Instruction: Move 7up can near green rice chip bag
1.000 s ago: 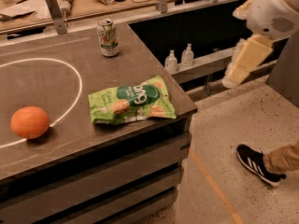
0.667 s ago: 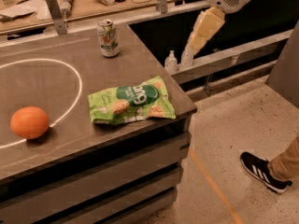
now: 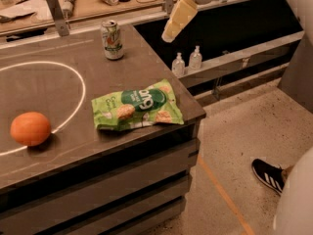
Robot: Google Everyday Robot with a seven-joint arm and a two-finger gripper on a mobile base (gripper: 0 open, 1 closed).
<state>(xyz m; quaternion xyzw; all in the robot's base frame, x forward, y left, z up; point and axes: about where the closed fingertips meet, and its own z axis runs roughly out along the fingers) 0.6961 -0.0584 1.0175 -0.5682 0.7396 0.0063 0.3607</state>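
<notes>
the flat, crinkled bright-green rice chip bag [image 3: 139, 105] lies at the dark desk's [image 3: 146, 58] near right corner. farther back the small silver-and-green 7up can [image 3: 112, 39] stands untouched, well apart. the cream end effector [image 3: 171, 31] has swung left to hover near the can's right; its state cannot be told. a grasp probably comes next.

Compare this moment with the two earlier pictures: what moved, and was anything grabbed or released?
The claw has swung left and up in the view, from over the floor at the right to just past the counter's far right edge, closer to the can. Nothing was grabbed or released. The can, bag and orange lie where they were.
</notes>
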